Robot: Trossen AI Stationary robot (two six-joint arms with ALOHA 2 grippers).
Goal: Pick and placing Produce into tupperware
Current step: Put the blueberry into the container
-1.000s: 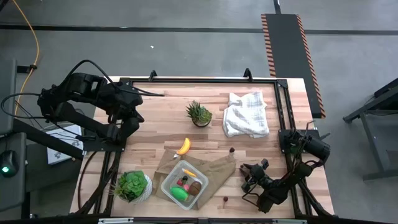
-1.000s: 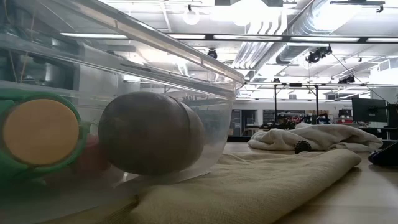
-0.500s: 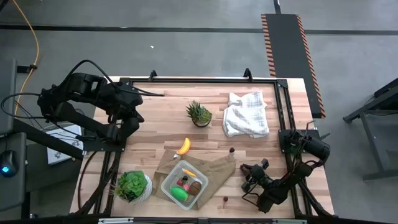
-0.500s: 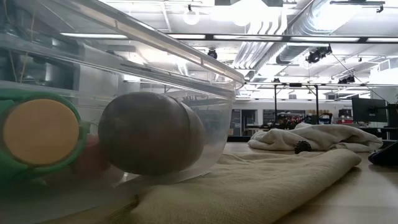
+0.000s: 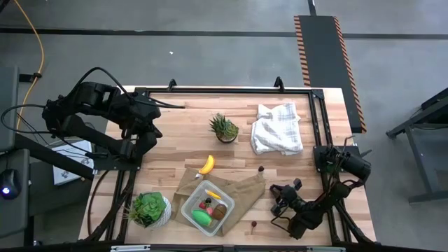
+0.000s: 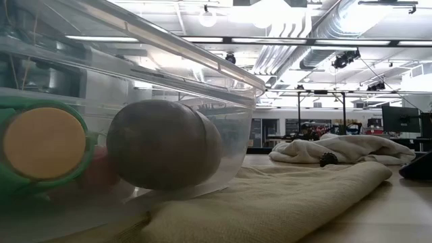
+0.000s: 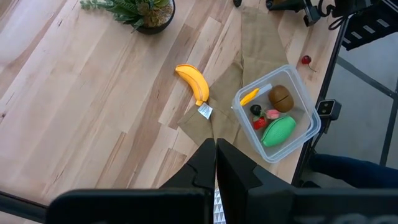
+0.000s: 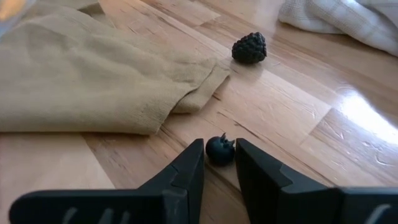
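Observation:
The clear tupperware (image 5: 208,208) stands on a tan cloth (image 5: 245,189) near the table's front edge. It holds a green oval (image 7: 278,130), a brown kiwi (image 7: 281,98), a red strawberry and a yellow-orange piece. A yellow banana (image 5: 206,164) lies on the wood just beyond it. My right gripper (image 8: 219,152) sits low at the table, right of the cloth, part open around a small dark round berry (image 8: 219,149). A bumpy dark berry (image 8: 249,48) lies farther off. My left gripper (image 7: 216,152) hangs shut and empty, high over the far left. My right gripper has the small dark berry between its fingertips (image 8: 196,155), not yet gripped. The fingers come in slanting downward, low over the wood. The berry sits on the table between them, its little crown upward.
A spiky potted plant (image 5: 224,128) and a white cloth (image 5: 277,128) stand toward the far side. A leafy plant in a white pot (image 5: 149,208) is at the near left. A small red piece (image 5: 253,225) lies by the front edge. Black rails frame the table.

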